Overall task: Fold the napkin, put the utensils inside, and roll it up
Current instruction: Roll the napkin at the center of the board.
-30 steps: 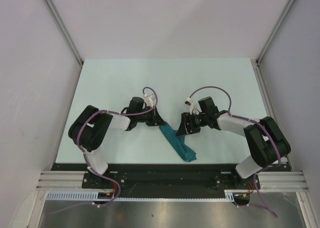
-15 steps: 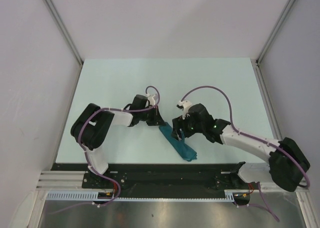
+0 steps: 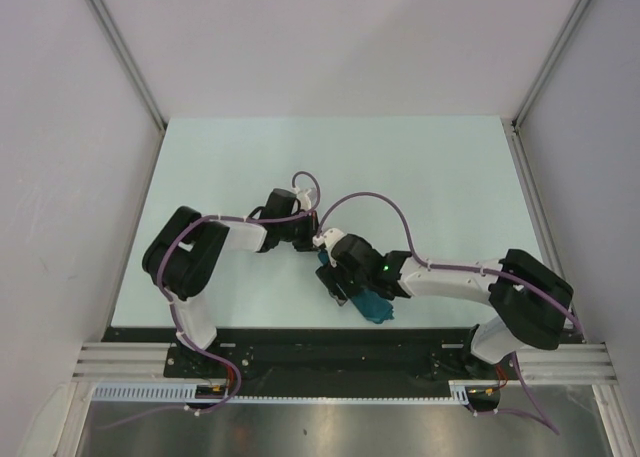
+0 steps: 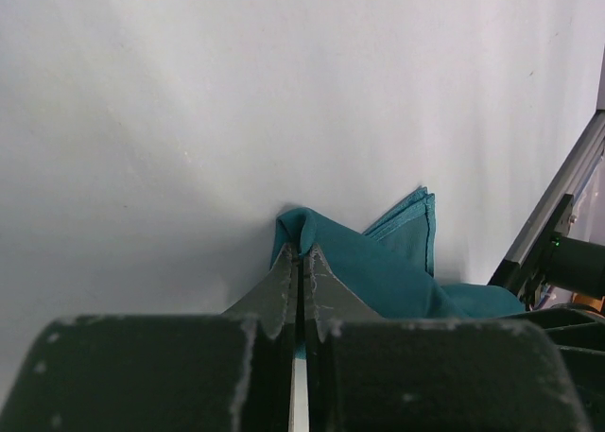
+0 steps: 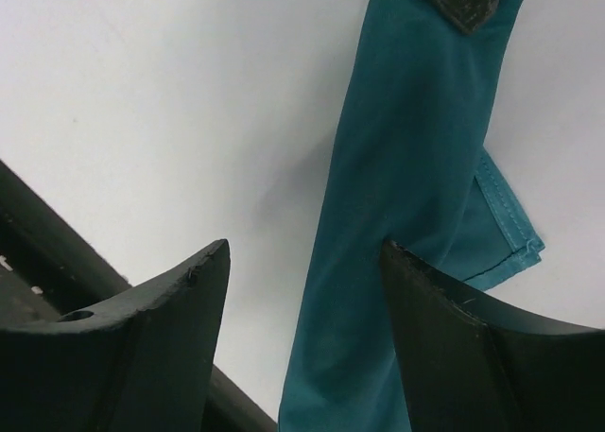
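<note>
Two robot arms meet over a teal napkin (image 3: 376, 308), gathered into a narrow strip and lying slantwise on a pale table (image 3: 420, 177). The left gripper (image 3: 312, 240) sits at the strip's far end. The right gripper (image 3: 335, 280) reaches across its middle, hiding part of the cloth.

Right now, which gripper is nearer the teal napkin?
Left. The left gripper has its jaws shut on the napkin at its far end, touching it. The right gripper hangs over its middle, jaws open; whether it touches is unclear.
</note>
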